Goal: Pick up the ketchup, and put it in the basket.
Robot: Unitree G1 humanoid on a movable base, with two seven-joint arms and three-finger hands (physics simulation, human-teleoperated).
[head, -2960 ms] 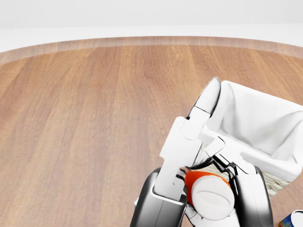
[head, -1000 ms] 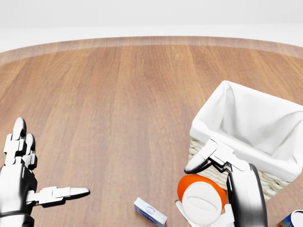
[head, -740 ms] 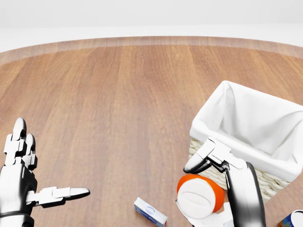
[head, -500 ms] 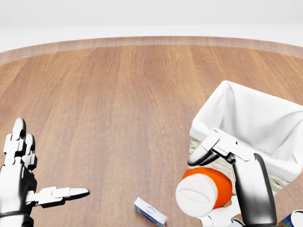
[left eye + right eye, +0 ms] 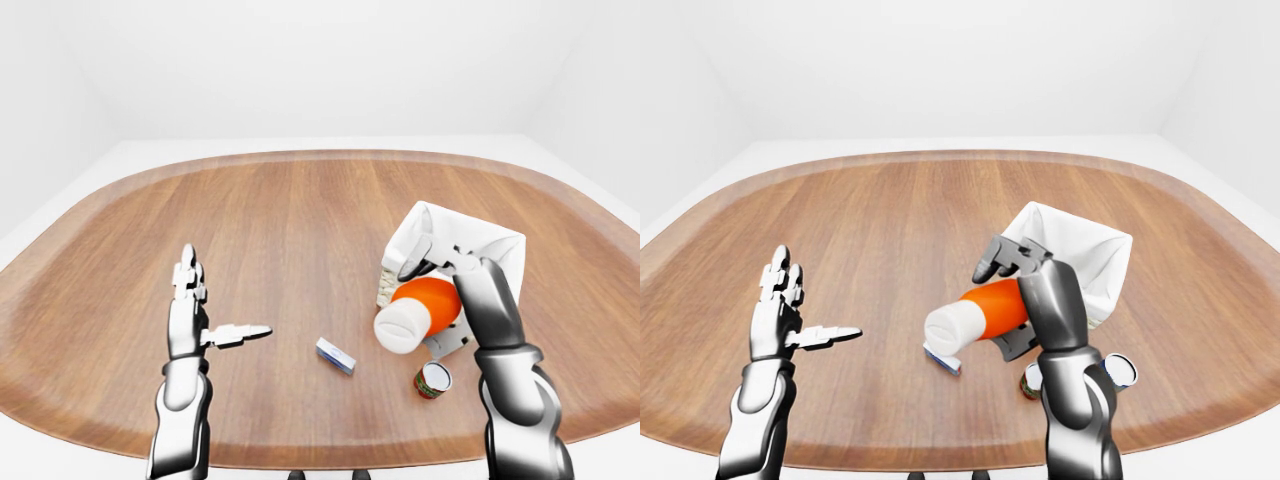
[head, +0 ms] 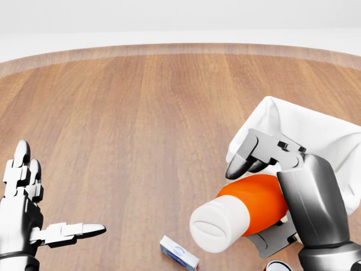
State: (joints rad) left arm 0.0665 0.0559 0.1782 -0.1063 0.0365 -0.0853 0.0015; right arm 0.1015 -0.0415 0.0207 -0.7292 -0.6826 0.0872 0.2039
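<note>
- Orange ketchup (image 6: pixel 248 213) gripped in right hand (image 6: pixel 293 186), fingers (image 6: pixel 243 161) curled round it, tilted cap-down beside basket (image 6: pixel 333 141), above tabletop (image 6: pixel 141 124).
- Left hand (image 6: pixel 22 220) raised, fingers spread, holding nothing.

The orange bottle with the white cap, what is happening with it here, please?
The right robot hand is closed round the orange ketchup bottle with the white cap and holds it above the wooden table, lying on its side with the cap toward the head view's left. The wicker basket with the white cloth liner is just behind it; the bottle is not inside yet. The left robot hand is open and holds nothing. A small blue and white box lies on the table.
</note>
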